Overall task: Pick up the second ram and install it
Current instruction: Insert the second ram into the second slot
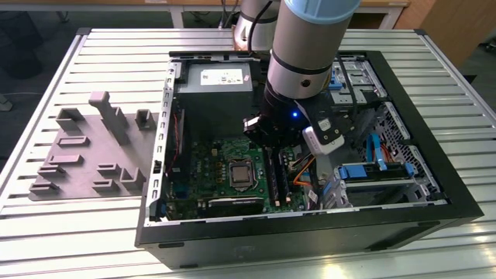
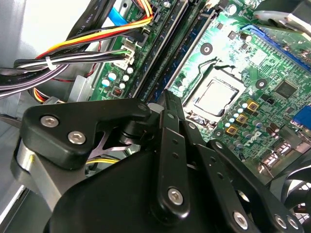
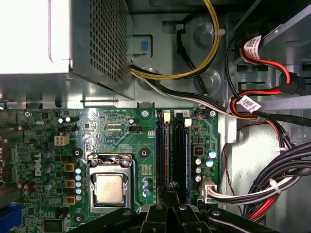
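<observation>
The black, multi-link robot hand (image 1: pixel 268 138) is down inside the open black computer case (image 1: pixel 434 218), which lies on its side on the ribbed aluminium worktop (image 1: pixel 108 46). In the exterior view the hand hangs from the grey arm with the light blue cap (image 1: pixel 310 52). It sits just above the 12 o'clock end of the two long black memory slots (image 1: pixel 277 177) on the green motherboard (image 1: pixel 205 168).

Its black links crowd the near edge in both wrist views (image 2: pixel 163 104) (image 3: pixel 171 190). The hand is shut, but from these pictures I cannot tell whether it is clamped on anything. Nor can I tell whether it touches the slots or only hovers over them.

The second ram appears to be the thin dark strip (image 3: pixel 181 153) seen edge-on in the slot farther from the silver square processor socket (image 3: pixel 109 188). I cannot separate it with certainty from the black slot itself. Its long axis follows the slots, which in the exterior view run from about 12 o'clock to 6 o'clock, leaning slightly towards 5. It stands on edge, with one end beside the white latches (image 3: pixel 181 115) and the other end under the hand.

At 9 o'clock from the case, right beside it, the grey plastic fixture plate with raised blocks (image 1: pixel 89 151) lies on the worktop. A bundle of yellow, red and black cables (image 2: pixel 97 43) runs just beside the slots, on the side away from the socket.
</observation>
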{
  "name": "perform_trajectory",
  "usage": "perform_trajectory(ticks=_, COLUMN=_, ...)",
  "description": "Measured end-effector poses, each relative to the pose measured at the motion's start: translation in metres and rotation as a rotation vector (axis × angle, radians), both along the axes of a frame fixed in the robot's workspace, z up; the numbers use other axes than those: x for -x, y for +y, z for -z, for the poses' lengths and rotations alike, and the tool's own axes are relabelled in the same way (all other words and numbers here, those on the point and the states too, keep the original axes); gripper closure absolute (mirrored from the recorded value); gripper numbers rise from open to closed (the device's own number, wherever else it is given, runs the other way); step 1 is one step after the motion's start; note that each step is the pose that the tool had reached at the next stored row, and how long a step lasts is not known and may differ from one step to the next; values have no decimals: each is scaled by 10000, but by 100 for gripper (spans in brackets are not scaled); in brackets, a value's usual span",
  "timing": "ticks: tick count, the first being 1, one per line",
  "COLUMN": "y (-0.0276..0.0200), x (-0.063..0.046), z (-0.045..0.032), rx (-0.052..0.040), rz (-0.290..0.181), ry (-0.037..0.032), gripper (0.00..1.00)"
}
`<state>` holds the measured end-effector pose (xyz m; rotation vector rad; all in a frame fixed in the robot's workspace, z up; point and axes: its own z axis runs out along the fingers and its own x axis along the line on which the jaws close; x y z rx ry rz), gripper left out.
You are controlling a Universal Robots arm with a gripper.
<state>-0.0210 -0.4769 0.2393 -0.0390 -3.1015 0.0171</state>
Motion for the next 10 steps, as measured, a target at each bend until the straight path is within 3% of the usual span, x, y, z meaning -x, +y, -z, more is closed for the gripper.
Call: perform_trajectory(ticks=10, y=0, x=0, z=2, rx=0, rz=0, ry=0, gripper=83)
